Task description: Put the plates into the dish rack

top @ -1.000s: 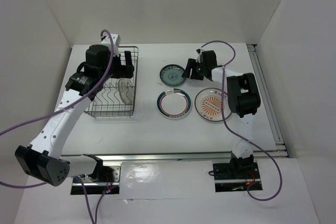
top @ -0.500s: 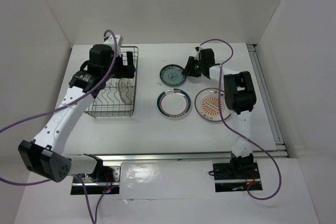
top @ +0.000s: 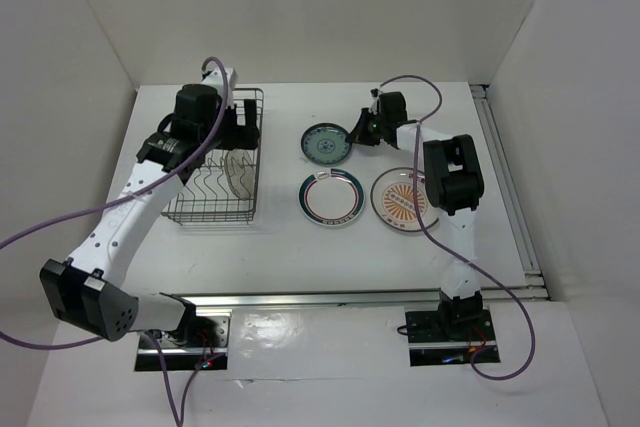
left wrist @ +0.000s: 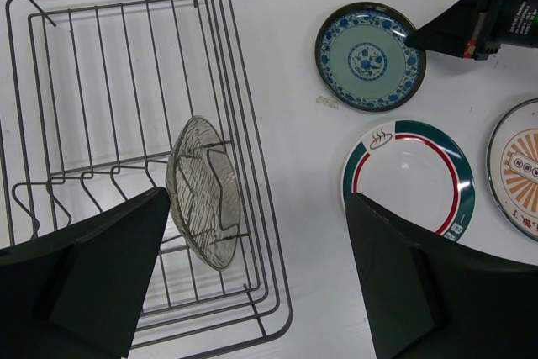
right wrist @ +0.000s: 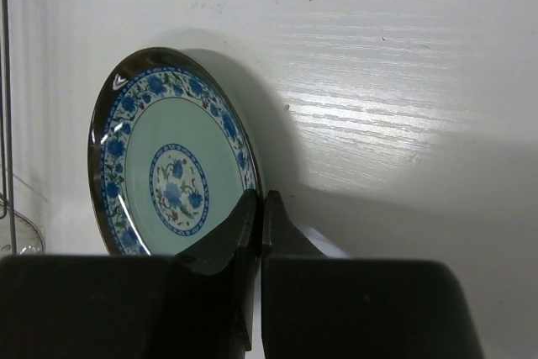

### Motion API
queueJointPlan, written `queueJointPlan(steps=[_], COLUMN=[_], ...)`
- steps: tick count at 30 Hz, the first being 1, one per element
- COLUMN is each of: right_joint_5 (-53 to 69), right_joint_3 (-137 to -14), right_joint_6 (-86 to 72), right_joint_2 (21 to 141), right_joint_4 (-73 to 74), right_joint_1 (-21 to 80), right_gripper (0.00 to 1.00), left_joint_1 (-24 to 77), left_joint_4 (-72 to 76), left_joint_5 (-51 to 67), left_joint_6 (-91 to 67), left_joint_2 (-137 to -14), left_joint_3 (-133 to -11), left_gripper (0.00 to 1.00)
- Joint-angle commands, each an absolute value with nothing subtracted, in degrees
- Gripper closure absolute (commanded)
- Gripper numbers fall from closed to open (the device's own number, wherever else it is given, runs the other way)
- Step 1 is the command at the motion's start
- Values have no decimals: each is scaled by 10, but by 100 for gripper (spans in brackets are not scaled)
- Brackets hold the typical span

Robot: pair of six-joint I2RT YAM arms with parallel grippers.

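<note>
White table (top: 400, 257), walled on three sides, with open surface toward 6 o'clock. The dish rack (left wrist: 244, 149) at 9 o'clock holds the pale grey plate (left wrist: 206, 191) on edge among its tines. The left gripper (left wrist: 256, 233) hangs over the rack's 3 o'clock rim, fingers spread wide. The right gripper (right wrist: 259, 203) is closed to a slit at the teal-patterned plate (right wrist: 172, 166)'s 3 o'clock rim; it pinches the rim. The right arm hides part of the sunburst plate (top: 402, 199).

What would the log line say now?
left gripper open above dish rack | pale grey plate on edge in rack | right gripper shut at teal plate rim
</note>
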State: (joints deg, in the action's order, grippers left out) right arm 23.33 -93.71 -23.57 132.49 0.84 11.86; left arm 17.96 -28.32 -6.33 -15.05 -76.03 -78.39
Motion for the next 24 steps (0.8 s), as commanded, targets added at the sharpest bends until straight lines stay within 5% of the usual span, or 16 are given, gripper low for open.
queueJointPlan(steps=[1, 12, 24], right_joint_5=[207, 153, 390], right_joint_3=[-947, -924, -853], right_joint_6=[-219, -233, -263], right_joint_2=[1326, 1158, 1034], right_joint_4=[43, -8, -110], right_joint_1=[127, 156, 183], right_gripper=[100, 100, 100], left_joint_1=[181, 181, 181], left_joint_4=[-265, -223, -174], left_joint_5=[-65, 42, 94], left_joint_6=[-151, -185, -191], left_joint_2=[-773, -828, -803], left_joint_3=[-788, -790, -768], left_gripper=[0, 2, 0])
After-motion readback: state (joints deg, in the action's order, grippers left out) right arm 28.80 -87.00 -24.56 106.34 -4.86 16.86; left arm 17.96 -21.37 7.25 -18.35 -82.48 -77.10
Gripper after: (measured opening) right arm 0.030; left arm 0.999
